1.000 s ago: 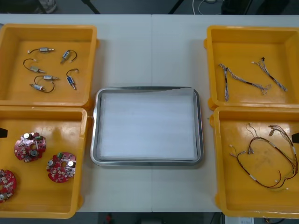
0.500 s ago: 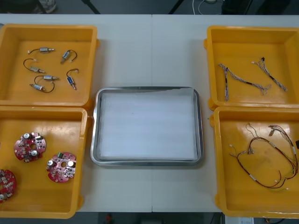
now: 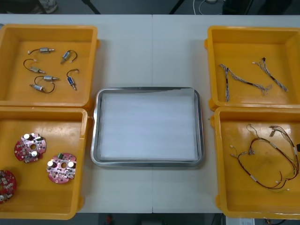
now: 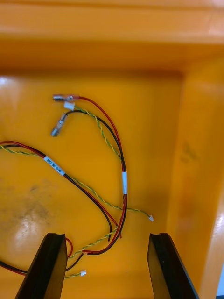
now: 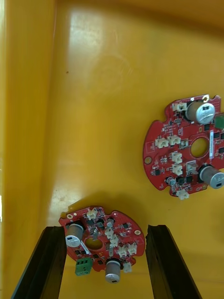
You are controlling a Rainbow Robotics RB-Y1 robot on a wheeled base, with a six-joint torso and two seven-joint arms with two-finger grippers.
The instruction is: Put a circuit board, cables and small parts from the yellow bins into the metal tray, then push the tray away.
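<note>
no text, number or brand can be read. a white sleeve label (image 4: 54, 165) on the red and black cable (image 4: 122, 161) carries dark print, too small to make out. any print on the round red circuit boards (image 5: 186, 147) is likewise too fine to read.

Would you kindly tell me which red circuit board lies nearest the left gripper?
The circuit board with the green connector: it lies between the open fingers of the left gripper, while the other board sits farther out, beyond the fingertips.
</note>
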